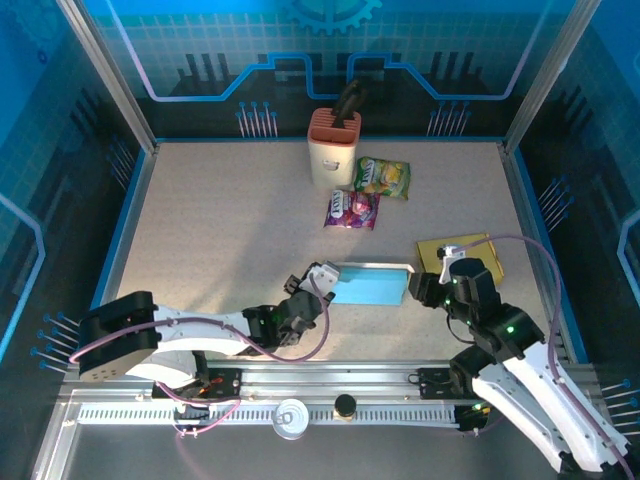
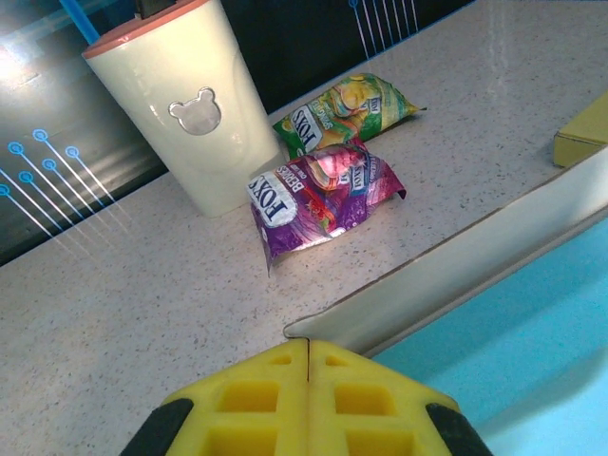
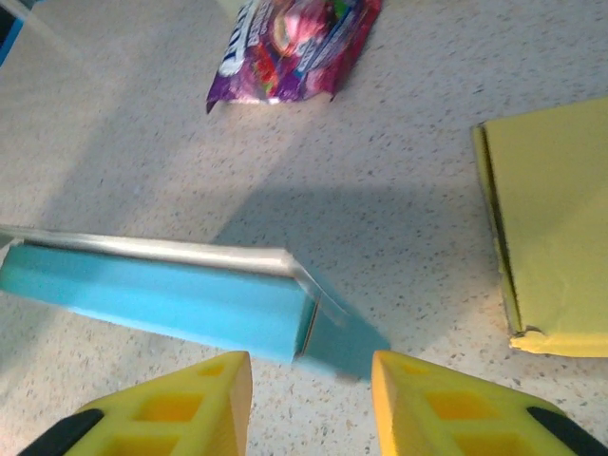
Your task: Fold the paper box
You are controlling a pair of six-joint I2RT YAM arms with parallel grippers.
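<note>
Left pincer (image 2: 307,350) was closed, tips at the left end of the blue paper box (image 2: 513,323). Right pincer (image 3: 312,366) straddled the box's right end, fingers apart; grip could not be told. The box was raised above the desk (image 3: 399,190).

Robot lab cell: aluminium rails (image 1: 340,378), blue printed walls (image 1: 400,50).

White arms (image 1: 200,330) — black joints, pink cables (image 1: 327,312), yellow fingers (image 3: 171,418)

Table (image 1: 220,230) seen from high above, near edge at bottom, whole surface covered. Left wrist view held low, aimed across tabletop. Right wrist view tilted steeply down, close. Blue box (image 1: 370,283), purple snack bag (image 1: 351,209) shared by all three.
</note>
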